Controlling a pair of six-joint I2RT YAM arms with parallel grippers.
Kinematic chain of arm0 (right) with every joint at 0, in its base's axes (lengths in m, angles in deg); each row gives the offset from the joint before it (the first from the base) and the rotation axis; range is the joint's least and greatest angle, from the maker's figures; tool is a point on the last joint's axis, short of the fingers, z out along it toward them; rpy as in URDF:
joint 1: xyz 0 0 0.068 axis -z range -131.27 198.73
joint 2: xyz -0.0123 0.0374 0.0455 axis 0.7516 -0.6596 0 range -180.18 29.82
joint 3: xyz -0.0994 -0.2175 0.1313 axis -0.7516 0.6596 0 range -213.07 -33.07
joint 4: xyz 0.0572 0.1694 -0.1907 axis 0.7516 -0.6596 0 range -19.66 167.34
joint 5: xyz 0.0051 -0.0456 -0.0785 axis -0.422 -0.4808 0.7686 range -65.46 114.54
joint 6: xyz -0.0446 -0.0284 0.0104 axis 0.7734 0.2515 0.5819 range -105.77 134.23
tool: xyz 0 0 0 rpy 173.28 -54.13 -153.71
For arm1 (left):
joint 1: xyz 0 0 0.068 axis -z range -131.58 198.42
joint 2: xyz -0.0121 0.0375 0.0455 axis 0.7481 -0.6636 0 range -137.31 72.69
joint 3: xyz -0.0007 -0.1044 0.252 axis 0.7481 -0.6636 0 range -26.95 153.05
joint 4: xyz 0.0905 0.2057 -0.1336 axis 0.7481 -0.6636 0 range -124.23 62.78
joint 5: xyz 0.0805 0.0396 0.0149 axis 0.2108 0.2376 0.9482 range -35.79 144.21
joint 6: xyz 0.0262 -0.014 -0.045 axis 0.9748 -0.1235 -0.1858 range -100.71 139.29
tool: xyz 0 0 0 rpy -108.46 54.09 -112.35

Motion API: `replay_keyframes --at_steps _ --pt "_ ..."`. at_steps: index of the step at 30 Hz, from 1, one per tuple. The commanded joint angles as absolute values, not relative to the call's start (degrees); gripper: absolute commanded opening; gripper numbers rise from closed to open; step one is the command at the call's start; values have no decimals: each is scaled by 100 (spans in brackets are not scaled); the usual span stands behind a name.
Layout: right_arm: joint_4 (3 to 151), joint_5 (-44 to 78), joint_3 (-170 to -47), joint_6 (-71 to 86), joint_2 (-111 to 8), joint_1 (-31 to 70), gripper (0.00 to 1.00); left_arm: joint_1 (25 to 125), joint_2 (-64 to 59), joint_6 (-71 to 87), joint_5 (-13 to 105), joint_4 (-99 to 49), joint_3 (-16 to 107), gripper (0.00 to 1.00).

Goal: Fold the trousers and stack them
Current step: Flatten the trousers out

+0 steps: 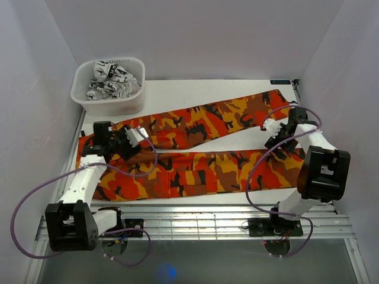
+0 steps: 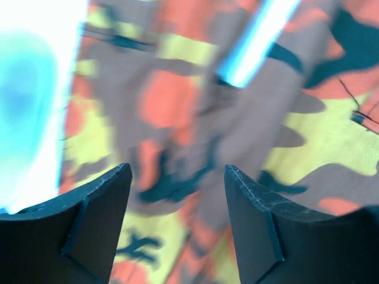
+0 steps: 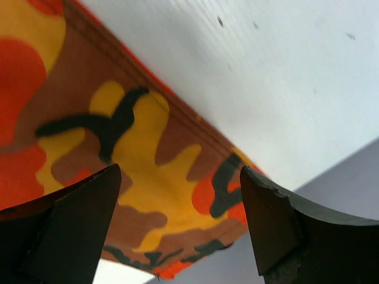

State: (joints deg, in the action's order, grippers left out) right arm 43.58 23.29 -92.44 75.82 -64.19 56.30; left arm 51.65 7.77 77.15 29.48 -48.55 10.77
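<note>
The orange camouflage trousers are laid flat across the white bench, with the waist at the left and both legs running to the right. The left gripper is positioned over the waist end, jaws released. The right gripper is positioned over a leg hem, jaws likewise released.

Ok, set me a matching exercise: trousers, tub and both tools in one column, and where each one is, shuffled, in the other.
1. trousers
2. tub
3. left tool
4. right tool

A. far left corner of the table
B. open, over a leg's hem
C. spread flat across the table
D. open, over the cloth near the waist end

Pairs: 1-C, 2-A, 3-D, 4-B
</note>
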Motion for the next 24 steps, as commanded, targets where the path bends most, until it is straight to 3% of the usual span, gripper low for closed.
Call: replay_keyframes --at_steps 1,4,12,19,24 --pt "3543 1962 -9556 8250 -5728 6145 85 4084 793 7743 1918 -6769 2207 74" --pt "3243 2189 -9240 8884 -5464 6393 70 3063 302 8570 1660 -8650 2763 69" --pt "3576 2173 -8984 8307 -6218 6078 51 1794 -693 8565 2643 -8664 2491 61" --pt "4375 2288 -9230 7586 -7124 5278 47 1433 -1457 8196 3460 -7876 2412 58" --pt "4158 2130 -9494 7303 -7310 4401 45 1108 -2501 8028 4119 -7197 2806 56"
